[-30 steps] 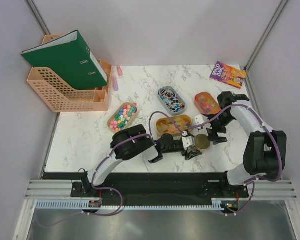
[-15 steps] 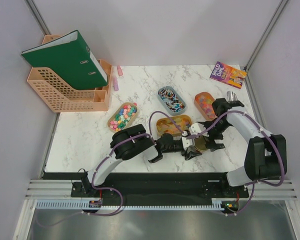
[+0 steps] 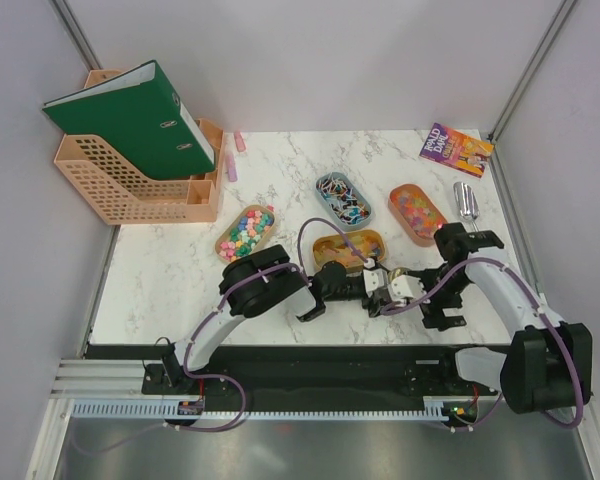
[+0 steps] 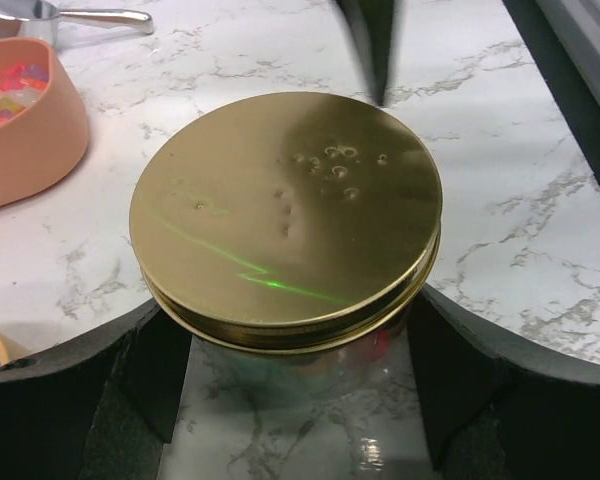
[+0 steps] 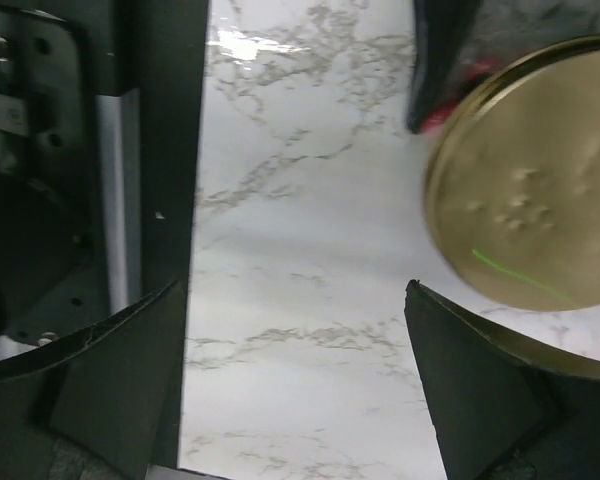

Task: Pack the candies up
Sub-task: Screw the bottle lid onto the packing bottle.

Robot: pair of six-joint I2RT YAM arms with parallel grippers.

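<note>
left pincer (image 4: 298,388) clamps the jar (image 4: 310,362) below its gold lid (image 4: 285,205), likely steadying it upright on the counter (image 3: 160,280) for lid work | right pincer (image 5: 300,390) spread wide, empty, near the jar | candies (image 3: 245,232) lie in open trays (image 3: 429,238) behind

The only lettering that can be read stands on the paperback book (image 3: 456,149), which lies at the far right corner of the marble table (image 3: 170,270). Its purple cover carries yellow capitals in two lines, "ROALD" over "DAHL", tilted because the book lies askew to the table's edges. A coloured picture fills the rest of the cover, and any title or smaller print there is too small to make out. On the green binder (image 3: 130,115) in the file rack (image 3: 130,195) at the far left, any spine label is too small to read.
</note>
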